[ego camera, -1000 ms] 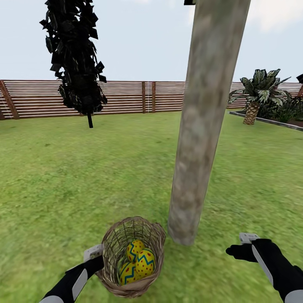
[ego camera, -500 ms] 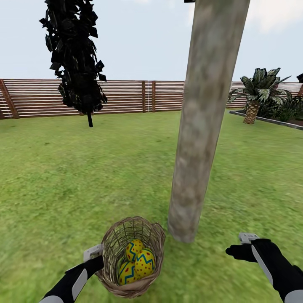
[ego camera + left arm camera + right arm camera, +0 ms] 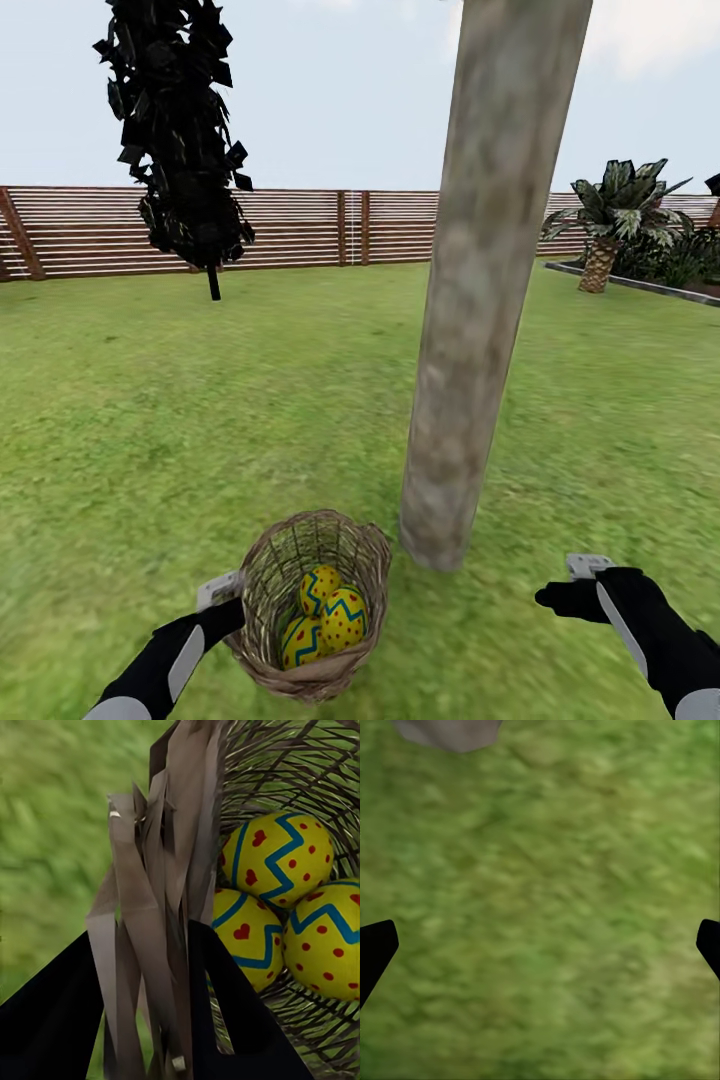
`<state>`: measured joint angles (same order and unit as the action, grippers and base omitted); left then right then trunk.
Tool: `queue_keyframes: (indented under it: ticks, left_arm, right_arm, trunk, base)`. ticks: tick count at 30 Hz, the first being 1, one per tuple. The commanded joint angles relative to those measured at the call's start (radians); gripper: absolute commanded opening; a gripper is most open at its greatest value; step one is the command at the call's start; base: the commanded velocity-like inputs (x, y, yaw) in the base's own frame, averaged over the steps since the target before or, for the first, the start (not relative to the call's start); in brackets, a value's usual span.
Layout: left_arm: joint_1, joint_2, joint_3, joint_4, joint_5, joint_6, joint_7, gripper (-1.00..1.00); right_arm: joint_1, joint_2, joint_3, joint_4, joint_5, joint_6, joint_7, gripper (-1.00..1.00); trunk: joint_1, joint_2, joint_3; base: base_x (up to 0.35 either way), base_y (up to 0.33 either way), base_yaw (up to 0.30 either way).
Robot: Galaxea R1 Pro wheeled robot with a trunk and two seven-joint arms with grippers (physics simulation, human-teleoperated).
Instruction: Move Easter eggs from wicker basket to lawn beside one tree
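The wicker basket (image 3: 312, 560) sits tilted just left of the base of the pale tree trunk (image 3: 478, 300), over the lawn (image 3: 200, 420). All three Easter eggs (image 3: 343, 618) lie inside it, and the left wrist view shows them close up: egg (image 3: 279, 859), egg (image 3: 244, 939) and egg (image 3: 328, 939). My left gripper (image 3: 238, 612) is shut on the basket's braided rim (image 3: 161, 892), one black finger on each side. My right gripper (image 3: 556, 597) hangs open over bare grass right of the trunk, its fingertips (image 3: 375, 952) wide apart.
A dark thin-trunked tree (image 3: 180, 140) stands at the back left before the slatted fence (image 3: 300, 230). A short palm (image 3: 605, 225) and shrubs grow in a bed at the far right. The trunk's base (image 3: 446, 731) lies just ahead of my right gripper.
The whole view has shifted a little, with the trunk's base slightly higher in the picture. The basket stays in my left gripper and has edged slightly left. The right gripper holds its place.
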<state>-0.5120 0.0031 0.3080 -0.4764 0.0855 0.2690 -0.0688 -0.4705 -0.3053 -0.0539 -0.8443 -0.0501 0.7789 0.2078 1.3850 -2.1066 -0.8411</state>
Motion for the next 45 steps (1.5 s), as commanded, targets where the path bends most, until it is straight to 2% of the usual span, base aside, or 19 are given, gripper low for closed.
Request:
queue_keyframes:
  ticks: [1,12,13,24,31,37,41,45]
  left_arm:
    - [0.000,0.000,0.005,-0.007,0.011,0.013,-0.005,-1.00]
    - [0.004,-0.001,0.005,-0.008,0.023,0.024,-0.003,-1.00]
    - [0.004,-0.001,0.005,-0.008,0.023,0.024,-0.003,1.00]
    - [0.004,0.000,0.006,-0.010,0.023,0.024,-0.004,1.00]
    - [0.004,0.000,0.003,-0.042,0.023,0.027,-0.003,1.00]
    - [0.004,-0.001,0.003,-0.042,0.023,0.032,-0.005,1.00]
    - [0.004,0.000,0.003,-0.043,0.023,0.036,-0.005,1.00]
    - [0.003,0.000,0.005,-0.053,0.023,0.058,-0.004,1.00]
  right_arm:
    - [0.000,0.000,-0.001,-0.001,-0.005,0.005,0.001,1.00]
    - [0.000,0.000,0.002,-0.001,-0.005,0.005,0.000,1.00]
    - [0.000,0.000,0.002,-0.001,-0.005,0.005,0.000,1.00]
    - [0.000,0.000,0.002,0.000,-0.004,0.005,-0.001,1.00]
    - [0.000,0.000,0.002,-0.001,-0.004,0.005,0.001,1.00]
    - [0.000,0.021,0.002,0.004,-0.004,0.003,-0.002,1.00]
    - [0.000,0.020,0.003,0.002,-0.002,0.002,-0.002,1.00]
    - [0.000,0.021,0.003,0.021,-0.003,-0.001,0.002,1.00]
  trunk:
    - [0.000,0.000,-0.001]
    - [0.000,0.000,-0.001]
    - [0.000,0.000,-0.001]
    - [0.000,0.000,-0.001]
    - [0.000,0.000,-0.001]
    - [0.000,0.000,-0.001]
    - [0.000,0.000,-0.001]
    - [-0.016,0.028,0.012]
  base:
    - [0.000,0.000,0.000]
    - [0.000,0.000,0.000]
    - [0.000,0.000,0.000]
    - [0.000,0.000,0.000]
    - [0.000,0.000,0.000]
    - [0.000,0.000,0.000]
    - [0.000,0.000,0.000]
    - [0.000,0.000,0.000]
